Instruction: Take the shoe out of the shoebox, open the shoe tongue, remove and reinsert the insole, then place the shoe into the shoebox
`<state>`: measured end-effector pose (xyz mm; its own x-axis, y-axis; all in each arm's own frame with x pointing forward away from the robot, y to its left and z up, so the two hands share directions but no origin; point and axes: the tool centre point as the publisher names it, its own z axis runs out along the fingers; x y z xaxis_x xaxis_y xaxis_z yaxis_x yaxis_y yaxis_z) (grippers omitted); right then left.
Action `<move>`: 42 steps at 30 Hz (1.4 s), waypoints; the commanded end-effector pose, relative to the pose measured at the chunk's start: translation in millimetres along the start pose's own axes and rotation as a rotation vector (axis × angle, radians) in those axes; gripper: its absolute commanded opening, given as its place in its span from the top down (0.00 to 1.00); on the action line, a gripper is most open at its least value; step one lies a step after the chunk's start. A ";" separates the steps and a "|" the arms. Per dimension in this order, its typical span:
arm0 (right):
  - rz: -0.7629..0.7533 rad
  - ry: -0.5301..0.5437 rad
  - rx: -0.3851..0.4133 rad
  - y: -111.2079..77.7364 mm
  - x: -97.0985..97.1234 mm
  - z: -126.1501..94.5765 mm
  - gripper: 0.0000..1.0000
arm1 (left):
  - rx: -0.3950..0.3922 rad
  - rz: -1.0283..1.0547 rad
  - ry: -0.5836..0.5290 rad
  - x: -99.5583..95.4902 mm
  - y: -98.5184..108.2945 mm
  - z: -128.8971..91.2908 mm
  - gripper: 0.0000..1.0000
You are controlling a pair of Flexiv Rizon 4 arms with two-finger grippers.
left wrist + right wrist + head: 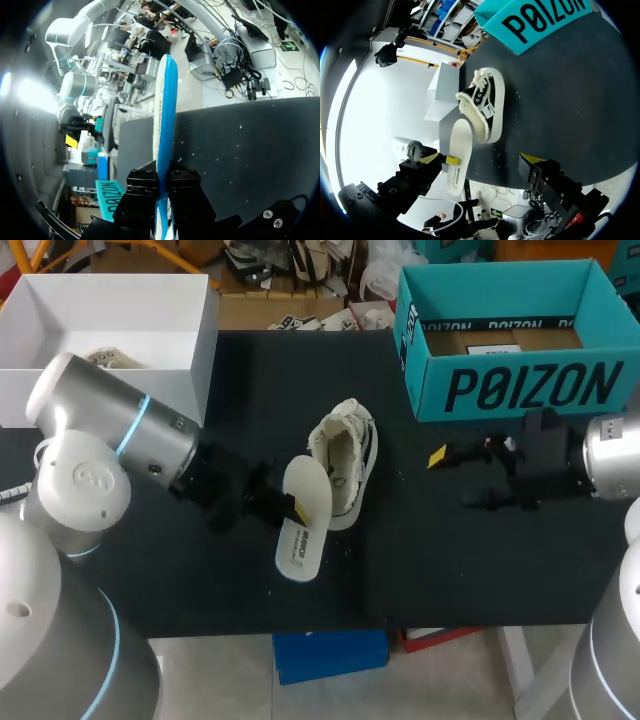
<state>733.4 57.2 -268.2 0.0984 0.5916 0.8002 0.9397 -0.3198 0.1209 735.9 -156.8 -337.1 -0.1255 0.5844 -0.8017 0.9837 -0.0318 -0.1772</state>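
We are in what looks like a robotics lab, not a home or a shop. Our two silver industrial arms, the left arm [110, 430] and the right arm [610, 455], come in from either side over a table [450, 560] covered in plain black, a bare test bench. A white box [200, 350] stands at its far left corner and a teal shoebox [520, 385] at its far right corner. Near the middle there is only one shoe [345, 455] with an insole [305, 520] beside it.

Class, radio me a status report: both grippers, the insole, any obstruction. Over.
Left gripper shut on insole, held beside shoe. Right gripper open, empty, near teal shoebox. Shoe outside box, opening unobstructed.
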 end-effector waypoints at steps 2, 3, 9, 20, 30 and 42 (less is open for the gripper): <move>0.001 0.001 -0.005 -1.3 -0.3 1.4 0.00 | -0.008 0.001 0.001 0.0 -1.8 -0.2 1.00; 0.001 0.001 -0.005 -1.3 -0.3 1.4 0.00 | -0.008 0.001 0.001 0.0 -1.8 -0.2 1.00; 0.001 0.001 -0.005 -1.3 -0.3 1.4 0.00 | -0.008 0.001 0.001 0.0 -1.8 -0.2 1.00; 0.019 -0.014 -0.006 -9.3 -9.6 -13.8 0.00 | 0.119 -0.016 0.059 8.6 6.9 11.4 1.00; -0.257 0.061 0.056 -11.4 -2.1 -16.3 0.00 | 0.201 -0.049 0.002 8.5 20.4 14.1 1.00; -0.257 0.061 0.056 -11.4 -2.1 -16.3 0.00 | 0.249 -0.071 0.004 4.2 21.1 16.7 1.00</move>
<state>717.1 46.5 -261.9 -0.1646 0.6008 0.7823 0.9485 -0.1212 0.2926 751.1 -166.2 -353.8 -0.1957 0.5906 -0.7829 0.9113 -0.1854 -0.3677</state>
